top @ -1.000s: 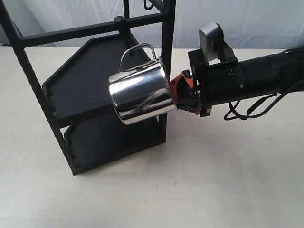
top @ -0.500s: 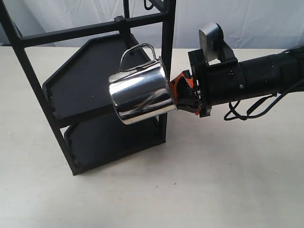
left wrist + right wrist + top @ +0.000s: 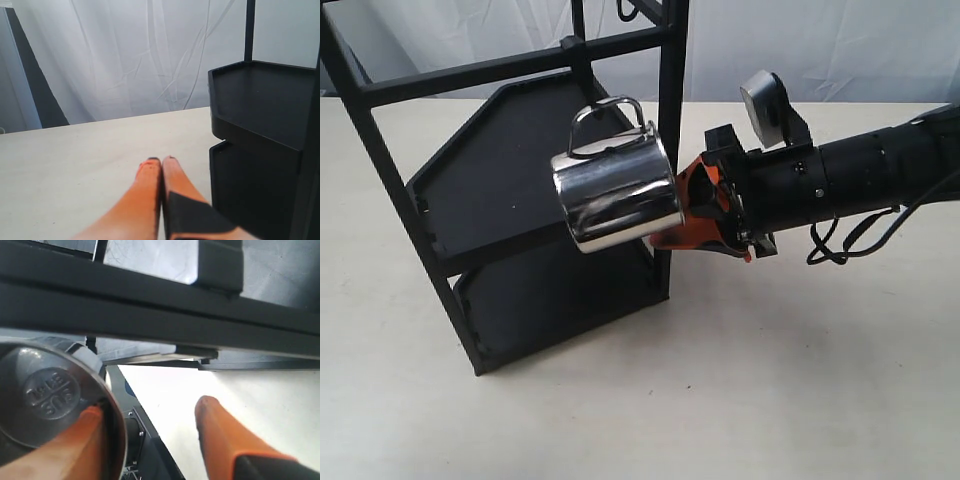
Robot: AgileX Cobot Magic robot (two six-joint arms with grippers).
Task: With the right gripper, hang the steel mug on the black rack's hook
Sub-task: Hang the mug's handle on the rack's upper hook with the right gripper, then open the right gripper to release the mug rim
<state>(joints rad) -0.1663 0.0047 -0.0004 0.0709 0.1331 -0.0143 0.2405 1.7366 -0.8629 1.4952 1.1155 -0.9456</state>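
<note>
The steel mug [image 3: 617,195] hangs tilted in front of the black rack [image 3: 490,170], its looped handle [image 3: 605,108] up at the thin hook rod [image 3: 582,80] below the clamp on the crossbar. My right gripper [image 3: 680,208] is at the mug's open mouth with its orange jaws spread. In the right wrist view one finger [image 3: 90,440] lies inside the mug [image 3: 45,395] and the other finger [image 3: 215,425] stands well clear outside, under the crossbar [image 3: 150,305]. Beside the rack [image 3: 260,100], my left gripper [image 3: 161,161] hovers above the table with its fingers pressed together, holding nothing.
The rack's two flat shelves [image 3: 540,290] sit behind and below the mug. A beige tabletop [image 3: 770,380] spreads in front and to the right. Cables [image 3: 850,235] hang from the right arm. White curtain at the back.
The right gripper's jaws have spread apart off the mug's wall and the arm has tilted slightly. The mug has swung a little more upright on its handle.
</note>
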